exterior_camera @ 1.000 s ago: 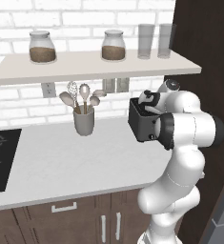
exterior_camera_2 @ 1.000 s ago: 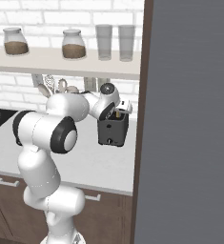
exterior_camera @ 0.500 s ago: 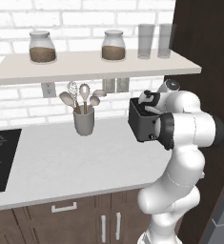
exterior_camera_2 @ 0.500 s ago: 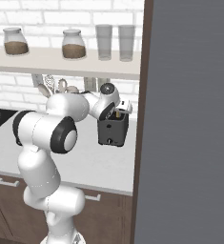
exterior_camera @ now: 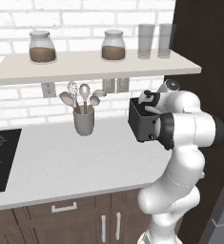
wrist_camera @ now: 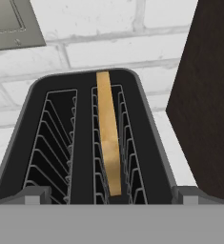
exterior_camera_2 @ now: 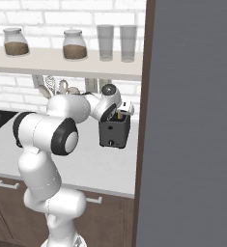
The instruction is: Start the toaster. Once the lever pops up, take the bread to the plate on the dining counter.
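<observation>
Dark pincer (wrist_camera: 111, 198) spread wide and empty, just above toaster (wrist_camera: 85, 143) with bread (wrist_camera: 108, 133) in one slot

The white arm rises from its base, folds at a big dark-jointed elbow and reaches forward and slightly down towards the back of the counter, near the dark wall panel. Its wrist bends so that the hand points downward, with the gripper (exterior_camera_2: 119, 114) poised just above the toaster (exterior_camera_2: 114, 131), the only thing close to it. In the hand view the two finger tips (wrist_camera: 34, 195) stand far apart at the lower corners, the jaws spread to their widest, nothing between them and touching nothing.
</observation>
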